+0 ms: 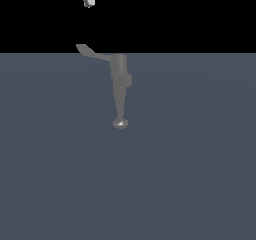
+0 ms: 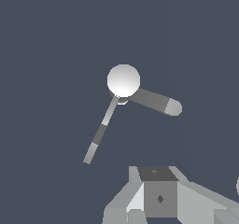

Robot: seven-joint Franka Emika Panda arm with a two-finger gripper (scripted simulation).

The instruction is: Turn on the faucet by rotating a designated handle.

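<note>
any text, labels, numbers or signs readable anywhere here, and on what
None: no words, numbers, brands or signs can be read in either view.
The faucet and its handle are plain grey, with no markings.
The only mark is a small dark diamond shape on the block behind the pincer in the wrist view; it is not a letter or number.

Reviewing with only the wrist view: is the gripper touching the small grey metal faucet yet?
Observer: No. In the exterior view the gripper sits at the top edge, a clear gap above the small matte grey metal faucet.
Operator: Where does the thin flat grey lever handle point?
Observer: It branches from the body's top toward the exterior view's left.
Operator: Gripper versus handle?
Observer: The paddle tip shows almost straight below the gripper.
</note>
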